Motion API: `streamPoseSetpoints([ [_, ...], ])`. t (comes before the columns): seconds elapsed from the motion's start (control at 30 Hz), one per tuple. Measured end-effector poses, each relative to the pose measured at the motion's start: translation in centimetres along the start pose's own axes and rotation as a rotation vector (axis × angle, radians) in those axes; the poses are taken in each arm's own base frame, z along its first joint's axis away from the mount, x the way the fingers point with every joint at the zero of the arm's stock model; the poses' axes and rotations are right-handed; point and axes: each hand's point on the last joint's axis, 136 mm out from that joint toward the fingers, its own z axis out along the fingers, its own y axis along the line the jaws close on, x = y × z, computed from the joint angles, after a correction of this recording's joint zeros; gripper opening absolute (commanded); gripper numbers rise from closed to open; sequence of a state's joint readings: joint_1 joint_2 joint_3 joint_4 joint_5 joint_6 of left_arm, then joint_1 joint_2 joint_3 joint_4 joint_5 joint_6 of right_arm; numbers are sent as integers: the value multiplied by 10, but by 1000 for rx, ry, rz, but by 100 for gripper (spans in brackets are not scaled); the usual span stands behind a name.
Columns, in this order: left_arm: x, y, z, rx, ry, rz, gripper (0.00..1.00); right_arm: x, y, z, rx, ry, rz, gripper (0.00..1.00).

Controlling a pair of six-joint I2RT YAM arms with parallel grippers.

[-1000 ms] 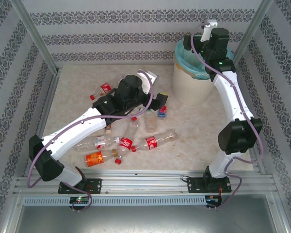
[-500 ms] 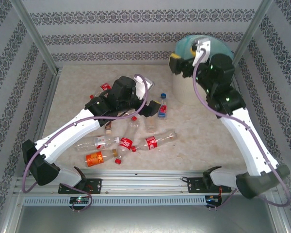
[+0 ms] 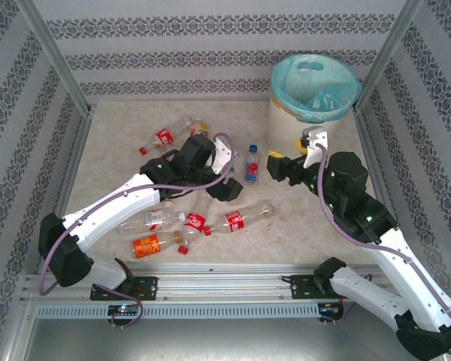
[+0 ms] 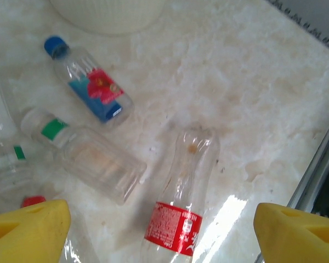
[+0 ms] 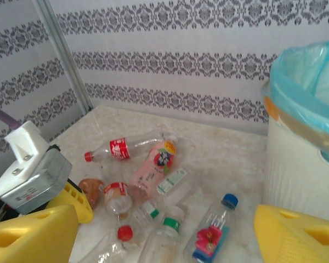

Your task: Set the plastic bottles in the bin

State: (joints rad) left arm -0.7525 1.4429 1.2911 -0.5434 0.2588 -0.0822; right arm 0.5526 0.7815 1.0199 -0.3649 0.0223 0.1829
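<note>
Loosely, clear plastic bottles [image 3: 237, 219] on marbled table [image 3: 286, 235], round cream bin [image 3: 283, 131] (turquoise liner [image 3: 287, 77]), both jaws wide.

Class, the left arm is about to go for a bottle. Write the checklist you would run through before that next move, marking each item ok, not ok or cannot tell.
1. Left gripper jaws open: ok.
2. Red-label bottle lined up under the open jaws: ok.
3. Left gripper low enough to close on it: cannot tell.
4. Right gripper open and empty: ok.
5. Bin upright, with no arm over its mouth: ok.
6. Table cleared of plastic bottles: not ok, several lie there.
</note>
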Motion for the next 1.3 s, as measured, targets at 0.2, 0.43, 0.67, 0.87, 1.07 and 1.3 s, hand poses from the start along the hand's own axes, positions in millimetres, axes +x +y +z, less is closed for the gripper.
streamPoseSetpoints([
  [0.2, 19, 5, 23, -3, 75, -20, 83, 43, -11, -6, 40, 119, 29, 83],
  [0.43, 51, 4, 44, 36, 169, -40, 82, 97, -27, -21, 108, 230, 109, 82],
  [0.67, 102, 1, 76, 56, 351, -1, 79, 119, -37, -25, 149, 276, 163, 83],
  [0.87, 135, -2, 92, 68, 474, 26, 80, 129, -40, -17, 166, 320, 177, 83],
  [1.07, 137, -5, 93, 78, 480, 44, 79, 132, -40, -15, 173, 332, 192, 83],
  [1.3, 145, -13, 94, 91, 497, 71, 78, 142, -42, -14, 184, 345, 228, 83],
])
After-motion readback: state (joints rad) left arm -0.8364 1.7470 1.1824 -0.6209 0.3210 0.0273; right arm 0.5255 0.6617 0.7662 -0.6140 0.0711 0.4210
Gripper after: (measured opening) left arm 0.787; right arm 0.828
